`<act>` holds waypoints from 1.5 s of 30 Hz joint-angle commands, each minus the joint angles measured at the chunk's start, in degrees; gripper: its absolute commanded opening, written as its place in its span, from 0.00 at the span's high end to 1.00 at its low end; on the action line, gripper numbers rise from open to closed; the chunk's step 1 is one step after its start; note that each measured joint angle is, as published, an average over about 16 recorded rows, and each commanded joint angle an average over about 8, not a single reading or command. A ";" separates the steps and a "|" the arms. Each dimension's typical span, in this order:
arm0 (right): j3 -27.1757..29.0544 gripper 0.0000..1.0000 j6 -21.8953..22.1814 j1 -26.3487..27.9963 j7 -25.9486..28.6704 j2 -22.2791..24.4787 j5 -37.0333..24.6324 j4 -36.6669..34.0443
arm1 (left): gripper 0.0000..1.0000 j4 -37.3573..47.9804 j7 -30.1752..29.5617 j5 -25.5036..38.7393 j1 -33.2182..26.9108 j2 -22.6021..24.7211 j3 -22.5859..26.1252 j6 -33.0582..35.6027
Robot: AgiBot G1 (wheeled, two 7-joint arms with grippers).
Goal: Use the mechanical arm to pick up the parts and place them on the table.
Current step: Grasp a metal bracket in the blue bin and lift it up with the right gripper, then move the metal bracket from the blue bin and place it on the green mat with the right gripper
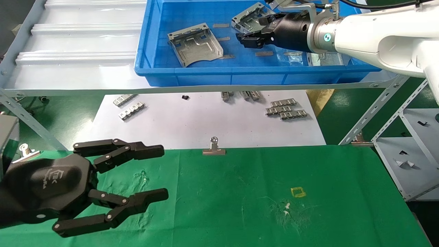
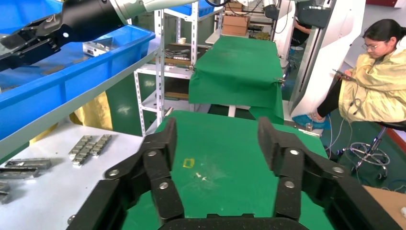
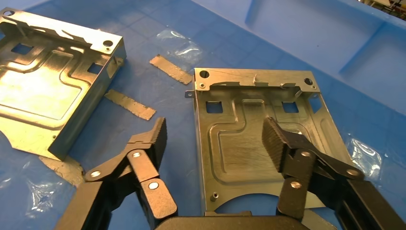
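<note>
1. Head view: progress looks like zero. No parts on the green table (image 1: 260, 192) yet; cloth carries only a yellow square mark (image 1: 297, 192) and a binder clip (image 1: 214, 148) at its far edge. Three stamped plates sit in the blue bin (image 1: 205, 73) on the shelf: near plate, far plate and a third at the right end, partly hidden under the right arm. Right gripper (image 1: 249, 35) is inside the bin, next to the far plate. Left gripper (image 1: 154, 173) is parked low over the table, jaws wide, empty.
2. Left wrist view: left gripper (image 2: 218, 136) spread, nothing between the fingers, bare green cloth below.
3. Right wrist view: right gripper (image 3: 214, 136) jaws wide, straddling one edge of the far plate (image 3: 253, 139), not closed on it. Near plate (image 3: 45, 91) lies apart, untouched.
4. Left to do, my read: grasp, lift, carry to table, then repeat for the other two plates.
</note>
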 commanded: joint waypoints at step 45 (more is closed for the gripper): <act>-5.69 1.00 -0.66 2.11 -1.86 1.80 8.50 5.06 | 0.00 0.00 0.00 0.00 0.00 0.00 0.00 0.00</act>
